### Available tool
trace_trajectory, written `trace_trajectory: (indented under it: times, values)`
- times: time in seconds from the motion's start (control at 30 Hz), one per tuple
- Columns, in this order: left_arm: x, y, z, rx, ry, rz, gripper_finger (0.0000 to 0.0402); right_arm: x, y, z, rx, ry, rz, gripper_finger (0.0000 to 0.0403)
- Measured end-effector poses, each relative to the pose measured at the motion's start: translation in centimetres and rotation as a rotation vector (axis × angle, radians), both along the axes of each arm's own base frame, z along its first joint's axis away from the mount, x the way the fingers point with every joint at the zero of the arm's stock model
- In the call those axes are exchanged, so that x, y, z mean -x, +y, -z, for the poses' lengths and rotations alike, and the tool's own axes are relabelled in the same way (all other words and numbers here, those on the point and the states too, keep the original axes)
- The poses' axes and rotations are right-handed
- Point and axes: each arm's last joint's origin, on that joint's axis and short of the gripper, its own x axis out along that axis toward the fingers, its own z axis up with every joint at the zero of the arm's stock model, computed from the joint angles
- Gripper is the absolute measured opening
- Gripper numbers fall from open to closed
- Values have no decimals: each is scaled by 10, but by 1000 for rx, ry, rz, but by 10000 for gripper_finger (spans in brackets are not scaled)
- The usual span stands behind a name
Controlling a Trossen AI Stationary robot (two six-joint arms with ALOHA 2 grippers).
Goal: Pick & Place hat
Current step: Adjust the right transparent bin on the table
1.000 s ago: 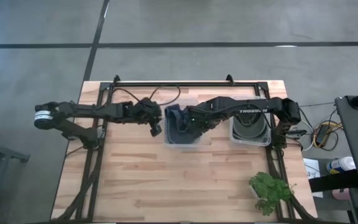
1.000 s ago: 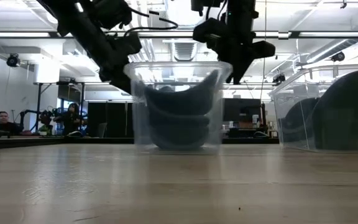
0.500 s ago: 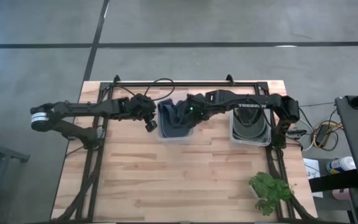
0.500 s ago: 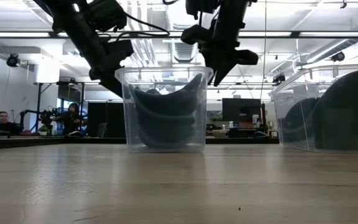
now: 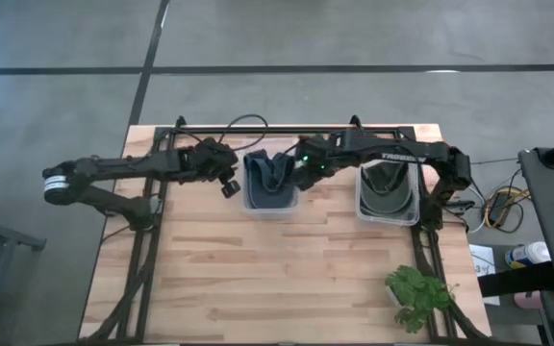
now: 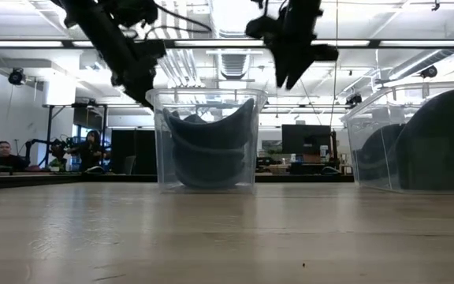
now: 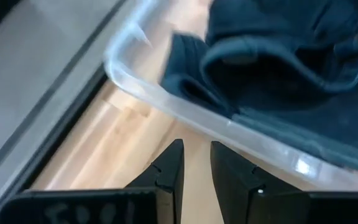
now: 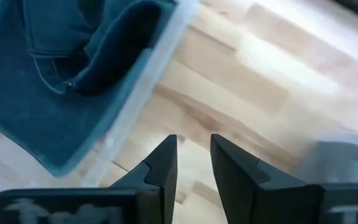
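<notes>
Tools flank the clear plastic bin point(image 5: 270, 185) near the far edge of the light wooden bench point(image 5: 258, 279). The right tool point(image 5: 308, 174) hovers just beside the bin's right rim, its two dark fingers point(image 8: 160, 168) standing a narrow gap apart and gripping nothing. The left tool point(image 5: 227, 183) sits off the bin's left wall, fingers point(image 7: 169, 168) likewise narrowly parted and empty. The dark blue fabric hat point(image 5: 269, 177) lies crumpled inside that bin, part of it reaching up toward the rim. A second clear plastic bin point(image 5: 388, 197) with another dark hat point(image 5: 389, 187) stands near the bench's right edge; a small green leafy plant point(image 5: 416, 296) sits at the near right corner. Risk, as I judge it: either tool is close enough to nudge the light bin sideways, and the raised fabric could snag a finger and drag the hat out.
</notes>
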Motion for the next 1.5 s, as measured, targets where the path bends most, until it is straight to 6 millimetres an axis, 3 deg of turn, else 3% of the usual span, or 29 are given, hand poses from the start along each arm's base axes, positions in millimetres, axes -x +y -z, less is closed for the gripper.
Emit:
trace_trajectory:
  times: [0.1,0.23,0.37,0.5,0.63,0.93,1.13,1.5]
  values:
    - [7,-2,-16,-21,-47,-7,73,15,2,-17,10,77,18,107]
    - [19,-5,-31,-30,-117,-21,73,38,3,-23,12,255,85,128]
    - [29,-8,-37,-28,-162,-39,73,41,1,-16,-42,227,105,154]
    - [34,-9,-39,-22,-170,-47,73,46,1,-1,-59,316,136,188]
    - [35,-10,-38,-14,-159,-50,73,53,-5,14,-80,350,267,218]
    - [34,-9,-37,-20,-149,-39,73,63,-15,28,-138,384,387,241]
    - [34,-9,-37,-27,-144,-31,73,64,-24,41,-189,391,391,200]
    - [38,-11,-22,0,-59,-30,73,44,-34,44,-202,163,336,36]
